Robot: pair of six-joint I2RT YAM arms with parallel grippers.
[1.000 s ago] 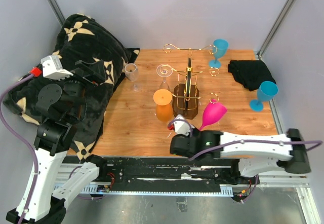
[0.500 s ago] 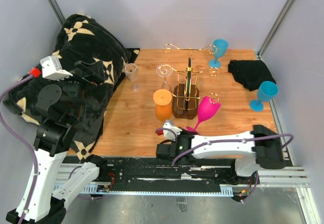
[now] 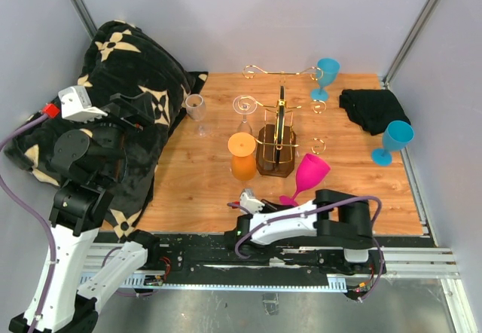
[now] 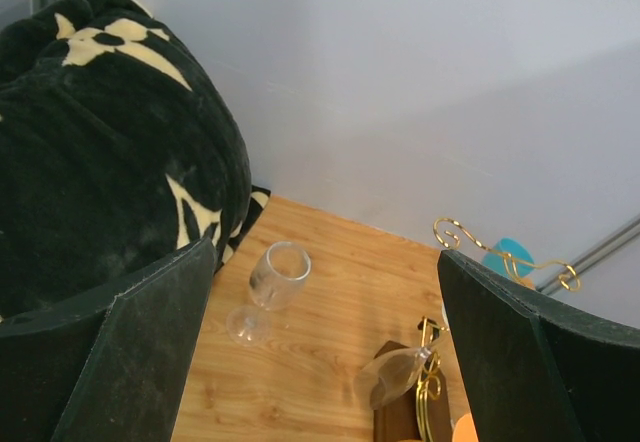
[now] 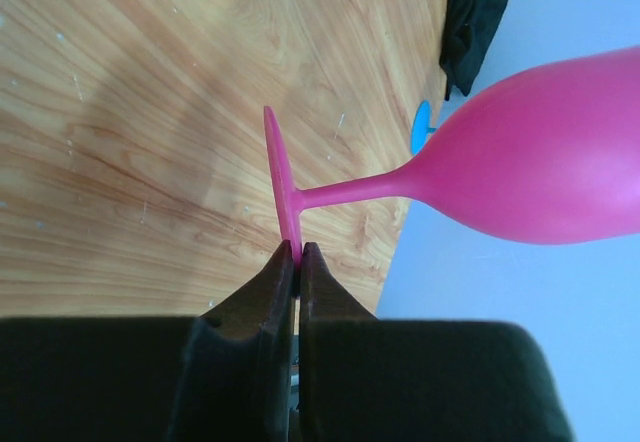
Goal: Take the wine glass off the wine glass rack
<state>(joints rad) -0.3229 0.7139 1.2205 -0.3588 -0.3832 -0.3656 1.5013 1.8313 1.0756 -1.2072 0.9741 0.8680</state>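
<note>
The gold wire wine glass rack (image 3: 277, 133) on its dark wooden base stands mid-table. My right gripper (image 5: 297, 252) is shut on the rim of the foot of a pink wine glass (image 5: 530, 152). In the top view the pink glass (image 3: 310, 173) leans just in front and to the right of the rack, clear of its hooks, with my right gripper (image 3: 280, 203) at its foot. An orange glass (image 3: 242, 152) and a clear glass (image 3: 244, 111) hang on the rack's left side. My left gripper (image 3: 132, 107) is open and empty, raised over the blanket; its fingers (image 4: 130, 352) stand wide apart.
A clear glass (image 3: 196, 108) stands on the table left of the rack, also in the left wrist view (image 4: 272, 282). Two blue glasses (image 3: 326, 73) (image 3: 395, 137) and a black cloth (image 3: 373, 107) are at the right. A black patterned blanket (image 3: 113, 69) fills the left side.
My right arm has folded back toward the near edge, bringing the pink glass down and away from the rack's right hook. The left arm has barely moved.
</note>
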